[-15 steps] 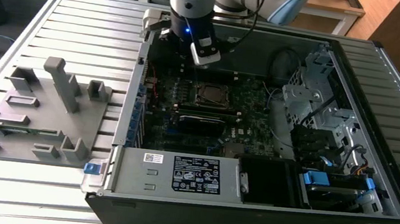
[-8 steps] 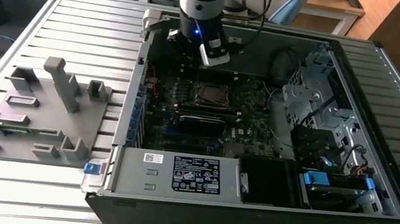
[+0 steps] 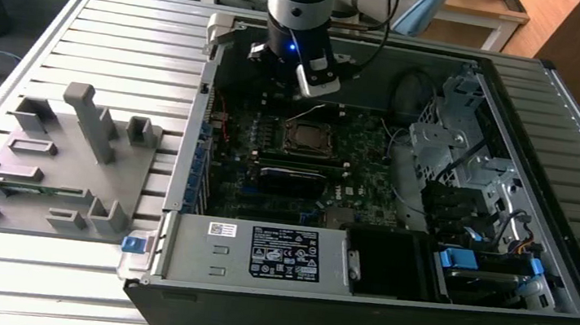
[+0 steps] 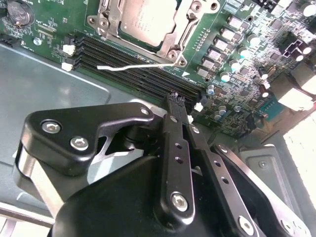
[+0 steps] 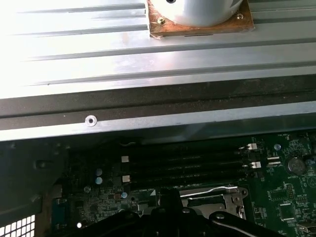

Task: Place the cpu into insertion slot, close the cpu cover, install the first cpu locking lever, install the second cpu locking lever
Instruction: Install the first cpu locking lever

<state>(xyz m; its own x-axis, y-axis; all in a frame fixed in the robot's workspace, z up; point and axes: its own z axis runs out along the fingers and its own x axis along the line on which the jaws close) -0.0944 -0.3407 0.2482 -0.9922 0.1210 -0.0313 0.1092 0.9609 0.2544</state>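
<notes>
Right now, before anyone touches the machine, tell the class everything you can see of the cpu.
The cpu is a flat square chip with a plain, dull silver-grey metal top. It lies level on the green motherboard, and the cpu cover, a silver metal frame, sits around its edges, leaving the top bare through the cut-out. One side runs out of the second wrist view. The tool hangs apart from it, near the dark memory slots, not touching it.

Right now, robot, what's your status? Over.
Gripper shut, empty, by memory slots. Cpu seated, cover down over it. One lever sticking out, unlatched.
</notes>
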